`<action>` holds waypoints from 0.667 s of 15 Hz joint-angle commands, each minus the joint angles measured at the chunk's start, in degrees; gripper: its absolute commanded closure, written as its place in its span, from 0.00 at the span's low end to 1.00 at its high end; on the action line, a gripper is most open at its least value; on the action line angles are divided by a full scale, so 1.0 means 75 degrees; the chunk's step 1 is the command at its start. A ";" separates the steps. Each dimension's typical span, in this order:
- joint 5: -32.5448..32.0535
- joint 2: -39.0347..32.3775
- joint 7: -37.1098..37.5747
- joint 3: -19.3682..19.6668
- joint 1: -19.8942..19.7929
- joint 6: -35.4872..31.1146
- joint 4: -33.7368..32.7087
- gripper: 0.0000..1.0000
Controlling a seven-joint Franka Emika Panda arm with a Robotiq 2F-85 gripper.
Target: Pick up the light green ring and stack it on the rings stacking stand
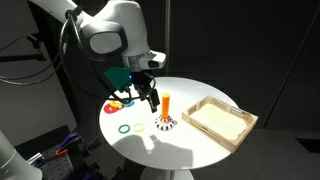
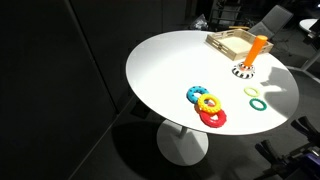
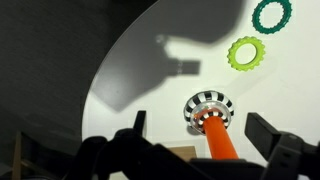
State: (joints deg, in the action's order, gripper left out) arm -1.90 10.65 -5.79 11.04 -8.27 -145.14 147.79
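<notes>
Light green ring: upper right of the wrist view, lying flat on the white desk and touching nothing. It is a thin band with a scalloped outer edge. I judge it light, stiff and rather slick, so it is likely to skid on the smooth top if I nudge it sideways. Because it lies flat, I would take it across the band at one side, with one finger inside the hole and one outside, and come straight down.

Stand: lower centre of the same view, an orange peg on a striped black-and-white base. It is near the ring but apart from it.

Teal ring: top right corner, just beyond the light green one and not touching it. I must not confuse the two.

Hand: bottom edge, fingers spread wide and carrying nothing. In an exterior view it hangs above the desk, left of the peg.

Tray: wooden, right of centre. Pile of red, yellow and blue rings: left of centre.
</notes>
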 commanded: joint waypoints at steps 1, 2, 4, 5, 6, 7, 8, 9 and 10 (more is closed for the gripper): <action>0.0024 -0.0062 -0.0005 -0.0067 -0.0053 0.0017 -0.0051 0.00; 0.0025 -0.0101 -0.0005 -0.0068 -0.0053 0.0017 -0.0086 0.00; 0.0580 -0.1088 -0.0547 -0.0053 0.0248 0.0128 -0.0964 0.00; 0.0635 -0.1210 -0.0573 -0.0092 0.0268 0.0092 -0.1025 0.00; 0.0878 -0.1453 -0.0730 -0.0144 0.0351 0.0125 -0.1207 0.00; 0.1025 -0.1717 -0.0770 -0.0227 0.0398 0.0106 -0.1387 0.00; 0.1124 -0.2013 -0.0767 -0.0325 0.0423 0.0093 -0.1588 0.00; 0.1146 -0.2302 -0.0713 -0.0430 0.0427 0.0028 -0.1773 0.00; 0.1124 -0.2597 -0.0659 -0.0542 0.0425 0.0036 -0.1973 0.00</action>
State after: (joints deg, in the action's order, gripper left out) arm 5.07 -2.27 -9.64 8.70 -5.06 -145.15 138.54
